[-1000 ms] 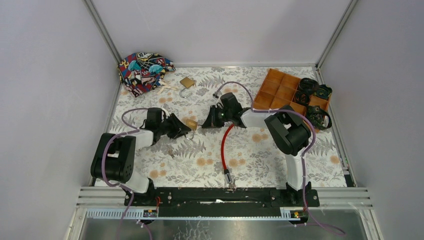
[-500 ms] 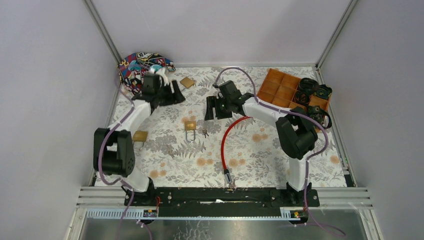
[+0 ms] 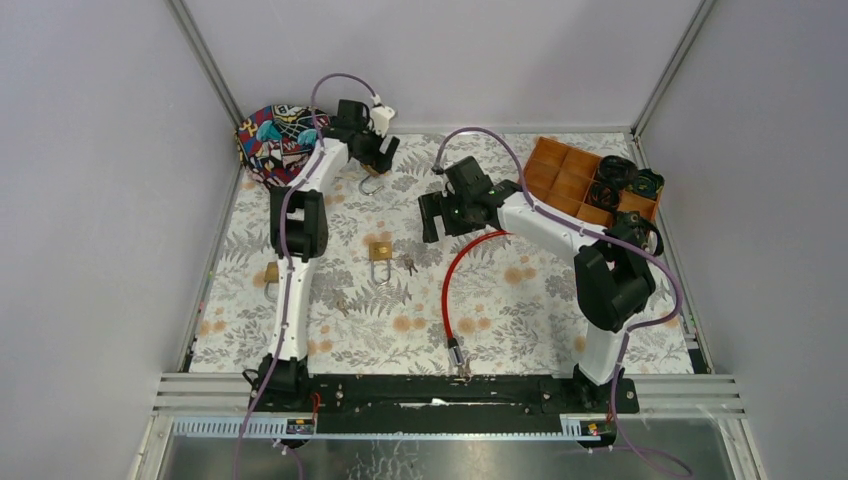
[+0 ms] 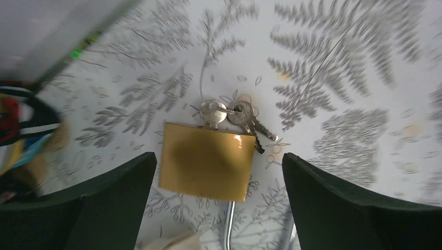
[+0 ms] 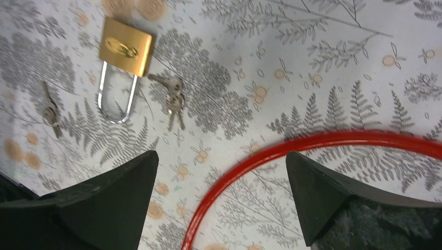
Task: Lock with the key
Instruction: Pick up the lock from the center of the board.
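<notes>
My left gripper (image 3: 368,152) reaches to the far back of the table and hangs open over a brass padlock (image 4: 206,161). That padlock lies flat between the open fingers, untouched, with a bunch of keys (image 4: 237,113) at its end and its shackle (image 3: 372,186) toward the wrist. A second brass padlock (image 3: 379,252) lies mid-table, its shackle pointing at me, with small keys (image 3: 407,265) just to its right. My right gripper (image 3: 430,217) hovers open to the right of it, above the mat and a red cable (image 5: 312,143); this padlock (image 5: 126,46) and its keys (image 5: 172,99) show ahead of the fingers.
A third padlock (image 3: 271,272) lies near the left edge and a loose key (image 3: 342,303) in front of the middle one. The red cable lock (image 3: 452,290) curves toward the near edge. A patterned cloth bag (image 3: 285,135) sits back left, an orange divided tray (image 3: 560,180) back right.
Both grippers opened and left the middle padlock on the mat. The left arm swung to the far back over another padlock. The right gripper drew back a little to the right.
</notes>
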You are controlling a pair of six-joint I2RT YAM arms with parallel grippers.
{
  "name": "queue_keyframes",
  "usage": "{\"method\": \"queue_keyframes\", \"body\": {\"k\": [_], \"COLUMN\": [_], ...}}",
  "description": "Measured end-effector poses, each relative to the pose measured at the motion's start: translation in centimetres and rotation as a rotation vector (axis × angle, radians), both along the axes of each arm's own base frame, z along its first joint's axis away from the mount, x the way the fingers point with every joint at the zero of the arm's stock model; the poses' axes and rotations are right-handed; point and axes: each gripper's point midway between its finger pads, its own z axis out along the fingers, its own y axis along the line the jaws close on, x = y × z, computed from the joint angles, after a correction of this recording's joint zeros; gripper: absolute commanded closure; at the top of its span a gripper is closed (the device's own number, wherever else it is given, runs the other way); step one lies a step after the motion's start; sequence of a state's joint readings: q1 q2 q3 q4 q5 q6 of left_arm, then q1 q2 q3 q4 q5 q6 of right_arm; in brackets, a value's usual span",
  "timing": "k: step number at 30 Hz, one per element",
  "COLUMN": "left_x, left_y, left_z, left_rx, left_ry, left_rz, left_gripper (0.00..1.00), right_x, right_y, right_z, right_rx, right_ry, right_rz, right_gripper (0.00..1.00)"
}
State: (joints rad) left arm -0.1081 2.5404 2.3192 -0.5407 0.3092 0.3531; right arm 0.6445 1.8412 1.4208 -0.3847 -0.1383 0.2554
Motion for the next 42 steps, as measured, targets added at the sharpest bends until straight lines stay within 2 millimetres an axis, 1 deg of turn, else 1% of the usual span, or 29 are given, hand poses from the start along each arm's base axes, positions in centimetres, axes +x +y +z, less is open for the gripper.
{"method": "queue_keyframes", "body": {"k": [2,3,5,7,9,12,13,15,17,18,21,23,24,25,27,28,29,30,31,33,34,35,37,42], "left_x": [-0.2,-0.1,1.0,1.2,1.0,-0.2,-0.3,-0.3,-0.3,-0.3,-0.5,-1.1,-1.9,-3.2,-6.6,-8.1,-10.3,-11.7,-13.4,-16.0,-16.9,-17.4,-18.4,-19.1], "left_y": [0.4,0.6,0.8,0.6,0.3,-0.4,-0.5,-0.7,-0.7,-0.7,-1.0,-1.3,-1.6,-1.8,-2.5,-2.9,-3.5,-4.0,-4.6,-5.6,-6.1,-6.4,-6.4,-5.7], "left_z": [-3.3,-4.4,-3.6,-3.1,-3.1,-4.0,-4.2,-4.3,-4.3,-4.3,-4.4,-4.3,-4.4,-4.4,-4.4,-4.3,-4.4,-4.3,-4.2,-4.0,-4.0,-3.9,-3.9,-3.6], "left_rx": [0.076,0.098,0.124,0.116,0.094,0.048,0.044,0.04,0.049,0.054,0.054,0.056,0.065,0.078,0.112,0.126,0.142,0.152,0.155,0.145,0.136,0.131,0.128,0.169], "left_ry": [0.026,0.029,-0.016,-0.028,-0.019,0.038,0.042,0.04,0.034,0.032,0.027,0.025,0.024,0.031,0.064,0.077,0.102,0.118,0.141,0.192,0.214,0.224,0.252,0.235], "left_rz": [-0.049,-0.063,-0.076,-0.085,-0.091,-0.101,-0.105,-0.118,-0.128,-0.133,-0.165,-0.21,-0.246,-0.289,-0.38,-0.421,-0.479,-0.521,-0.566,-0.634,-0.662,-0.684,-0.721,-0.836], "left_gripper": [0.01,0.02,0.02,0.02,0.02,0.03,0.04,0.08,0.17,0.2,0.26,0.28,0.29,0.29,0.28,0.27,0.25,0.24,0.2,0.04,0.02,0.01,0.01,0.01], "right_x": [-0.4,-0.6,-1.0,-1.1,-1.2,-1.1,-1.0,-0.7,-0.5,-0.5,-0.4,-0.4,-0.4,-0.4,-0.4,-0.5,-0.5,-0.5,-0.5,-0.5,-0.5,-0.6,-0.9,-1.6], "right_y": [-0.6,-1.0,-1.6,-2.1,-2.7,-3.5,-3.8,-4.2,-4.5,-4.6,-4.9,-5.1,-5.2,-5.3,-5.4,-5.5,-5.5,-5.5,-5.5,-5.5,-5.5,-5.5,-5.7,-6.1], "right_z": [-0.4,-0.6,-1.0,-1.2,-1.2,-0.6,-0.2,0.7,1.4,1.5,1.6,1.5,1.5,1.5,1.4,1.4,1.4,1.4,1.4,1.4,1.4,1.5,1.6,2.3], "right_rx": [-0.032,-0.051,-0.083,-0.107,-0.128,-0.155,-0.165,-0.174,-0.179,-0.183,-0.198,-0.207,-0.212,-0.217,-0.225,-0.226,-0.228,-0.228,-0.228,-0.226,-0.225,-0.224,-0.22,-0.205], "right_ry": [0.014,0.02,0.033,0.034,0.028,0.003,-0.012,-0.044,-0.068,-0.078,-0.086,-0.085,-0.086,-0.087,-0.086,-0.085,-0.083,-0.083,-0.083,-0.083,-0.084,-0.084,-0.082,-0.089], "right_rz": [0.008,0.009,0.011,0.007,0.002,-0.01,-0.015,-0.022,-0.024,-0.024,-0.026,-0.024,-0.025,-0.025,-0.025,-0.024,-0.024,-0.024,-0.024,-0.025,-0.025,-0.026,-0.03,-0.039], "right_gripper": [0.0,0.0,0.0,0.0,0.0,0.0,0.0,0.0,0.0,0.0,0.0,0.0,0.0,0.0,0.0,0.0,0.0,0.0,0.0,0.0,0.0,0.01,0.0,0.0]}}
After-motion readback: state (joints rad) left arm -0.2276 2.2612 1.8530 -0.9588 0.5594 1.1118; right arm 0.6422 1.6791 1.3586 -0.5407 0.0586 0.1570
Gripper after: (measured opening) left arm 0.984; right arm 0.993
